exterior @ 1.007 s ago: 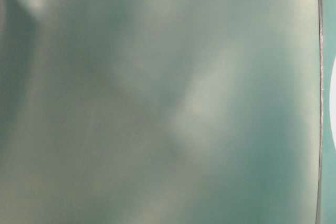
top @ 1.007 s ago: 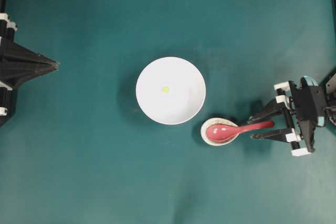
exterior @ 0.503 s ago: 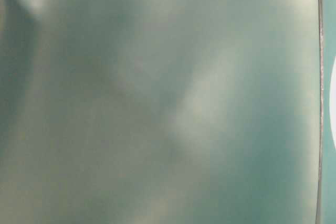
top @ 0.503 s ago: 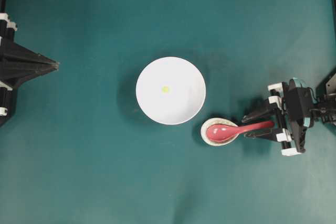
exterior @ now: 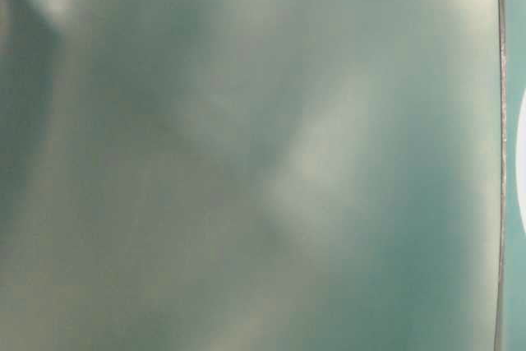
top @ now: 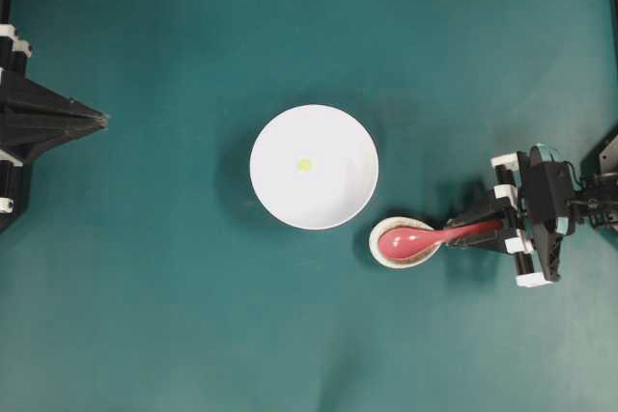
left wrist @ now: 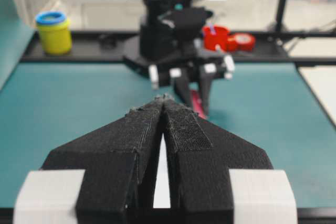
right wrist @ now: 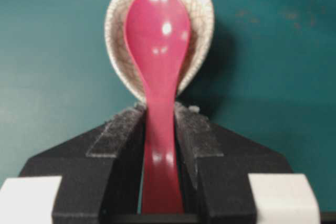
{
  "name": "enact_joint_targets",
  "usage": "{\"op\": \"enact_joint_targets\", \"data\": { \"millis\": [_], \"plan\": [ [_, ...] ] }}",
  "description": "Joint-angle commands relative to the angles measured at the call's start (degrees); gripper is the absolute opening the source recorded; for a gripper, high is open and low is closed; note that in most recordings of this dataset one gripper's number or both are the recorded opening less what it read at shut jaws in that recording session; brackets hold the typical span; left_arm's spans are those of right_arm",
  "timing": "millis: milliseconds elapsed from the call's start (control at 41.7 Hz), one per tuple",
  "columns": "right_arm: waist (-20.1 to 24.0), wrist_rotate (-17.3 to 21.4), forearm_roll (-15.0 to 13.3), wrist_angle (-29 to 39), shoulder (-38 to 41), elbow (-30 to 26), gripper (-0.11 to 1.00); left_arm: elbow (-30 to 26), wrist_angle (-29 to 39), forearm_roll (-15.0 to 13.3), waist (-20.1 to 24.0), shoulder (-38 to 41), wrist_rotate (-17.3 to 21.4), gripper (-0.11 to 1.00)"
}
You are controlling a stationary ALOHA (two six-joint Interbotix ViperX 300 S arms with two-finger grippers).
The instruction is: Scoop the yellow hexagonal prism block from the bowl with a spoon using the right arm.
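Teal mat (top: 174, 315), 1 work surface, landmark for all entries: the bowl (top: 333, 205).

Item 1, yellow hexagonal prism block (top: 304, 164): lying inside the bowl, slightly off its centre on the side away from the spoon, untouched, well apart from both grippers.

Item 2, spoon (right wrist: 157, 72): scoop resting in the small speckled dish (right wrist: 118, 40), which sits just beside the bowl's rim. Handle points away from the bowl into item 3.

Item 3, right gripper (right wrist: 158, 124): fingers closed in against the handle, 1 pad on each side, touching or very nearly so. I judge the grasp made or just being made; the spoon has not been lifted from the dish.

Item 4, left gripper (left wrist: 164, 109): parked far from the bowl on the opposite side, tips pressed together, holding nothing.

Progress, my reading: pickup stage only. Left to do: lift the spoon, carry it over the bowl, get the scoop under the block, raise it.

Table-level view: blurred, no use.
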Motion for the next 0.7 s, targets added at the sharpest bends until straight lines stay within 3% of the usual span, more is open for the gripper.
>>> {"op": "enact_joint_targets", "data": {
  "millis": [0, 288, 671],
  "plan": [
    [0.2, -0.1, -0.1, -0.4, -1.1, -0.5, 0.23, -1.2, -0.3, 0.1, 0.0, 0.5, 0.0, 0.0],
    [0.2, -0.2, -0.1, 6.5, -7.6, -1.5, 0.23, -1.2, 0.2, 0.2, 0.0, 0.5, 0.0, 0.0],
    [-1.1, -0.5, 0.0, 27.9, -20.2, -8.3, 0.22, -1.2, 0.1, 0.1, 0.0, 0.5, 0.0, 0.0]
  ]
}}
